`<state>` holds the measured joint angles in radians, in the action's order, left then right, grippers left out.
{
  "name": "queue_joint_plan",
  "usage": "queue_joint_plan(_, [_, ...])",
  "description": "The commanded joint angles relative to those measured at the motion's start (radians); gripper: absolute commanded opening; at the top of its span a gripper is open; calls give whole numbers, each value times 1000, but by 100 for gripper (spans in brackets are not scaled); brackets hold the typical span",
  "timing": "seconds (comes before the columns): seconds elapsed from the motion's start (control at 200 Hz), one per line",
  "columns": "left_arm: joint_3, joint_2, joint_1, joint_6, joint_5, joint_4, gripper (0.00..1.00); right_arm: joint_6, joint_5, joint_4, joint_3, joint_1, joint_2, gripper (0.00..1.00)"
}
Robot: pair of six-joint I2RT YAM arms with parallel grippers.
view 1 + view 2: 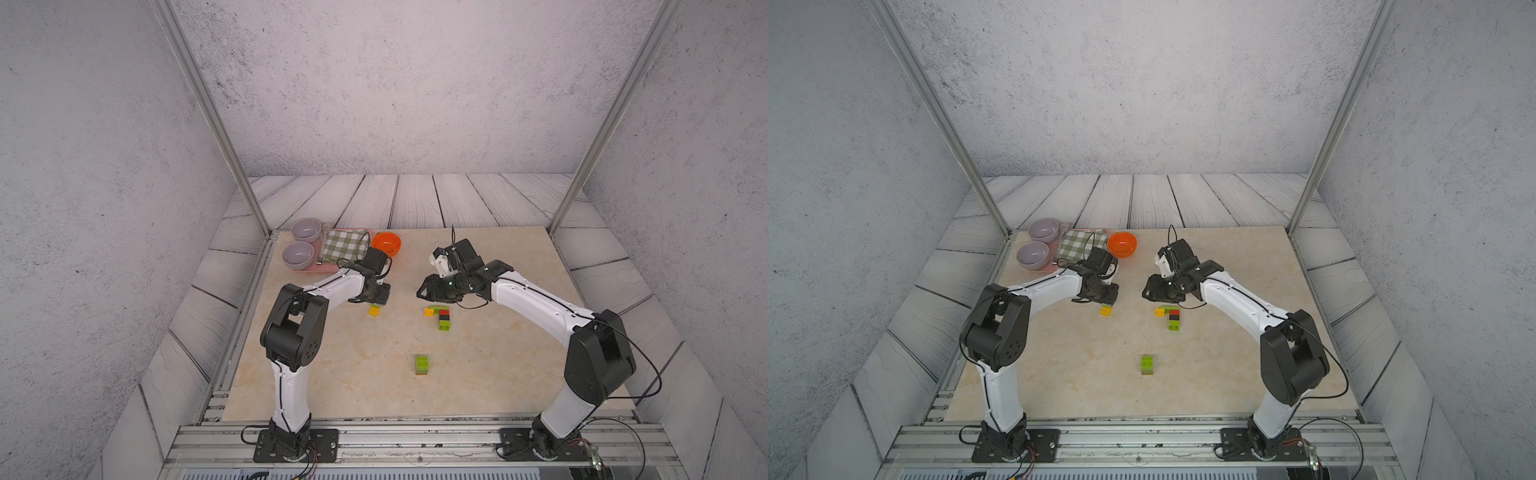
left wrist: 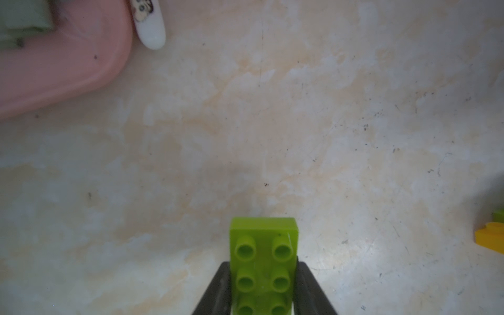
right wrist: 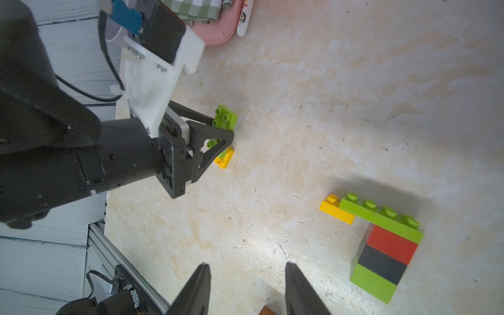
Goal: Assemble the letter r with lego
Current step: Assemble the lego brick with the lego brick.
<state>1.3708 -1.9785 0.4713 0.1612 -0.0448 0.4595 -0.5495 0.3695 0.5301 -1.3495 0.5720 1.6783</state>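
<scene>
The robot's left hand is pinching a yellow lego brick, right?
Not yellow: the left gripper is pinching a lime green lego brick. The left wrist view shows it clamped between the two dark fingers.

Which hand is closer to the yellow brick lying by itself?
Left. The left hand, shut on a lime green brick, hangs just over the loose yellow brick. The right hand is off to its side, over by the partly built piece.

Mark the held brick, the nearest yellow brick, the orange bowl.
lime brick (image 2: 263,261), left wrist view, studded top face.
yellow brick (image 1: 373,310), a top view, upper face.
orange bowl (image 1: 387,251), a top view, front wall.
</scene>
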Motion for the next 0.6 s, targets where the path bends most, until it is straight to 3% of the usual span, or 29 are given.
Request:
queue_joint_plan(0.0, [18, -23, -7, -21, 19, -5, 0, 5, 20, -4, 13, -1, -3, 48])
queue_joint_plan(0.595, [-43, -42, -5, -26, 11, -45, 0, 1, 20, -7, 60, -1, -41, 48])
